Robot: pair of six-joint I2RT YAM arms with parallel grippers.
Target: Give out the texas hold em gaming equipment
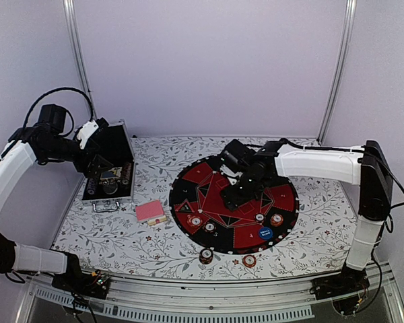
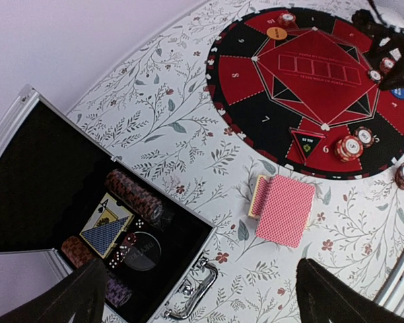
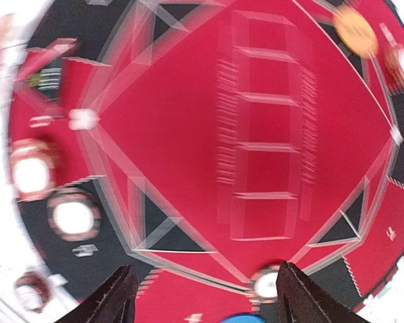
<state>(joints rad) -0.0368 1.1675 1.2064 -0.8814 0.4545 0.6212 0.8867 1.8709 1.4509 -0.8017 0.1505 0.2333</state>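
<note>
The top view takes in the whole round mat point(image 1: 200, 176) on the bench point(image 1: 121, 235). It shows one pink-backed card deck point(image 1: 149, 210) just beside the mat's left edge and four chip piles point(image 1: 276, 219) on its near part. Two loose chips point(image 1: 206, 256) lie on the bench in front of the mat, and one blue button point(image 1: 265, 233) is on it.

The one orange button point(image 2: 277, 32) appears only in the two wrist views, at the far part of the mat. One more chip point(image 2: 287, 18) lies just beside it.

The left wrist view looks into the open case point(image 2: 40, 182): three rolls of chips point(image 2: 131, 192), one card pack point(image 2: 106, 229) with an ace on top, and some red dice point(image 2: 124, 247).

The left claw point(image 2: 200, 282) hangs above this case with fingers spread wide. The right claw point(image 3: 203, 289) is over the red middle of the mat, its fingers apart; this view is blurred.
</note>
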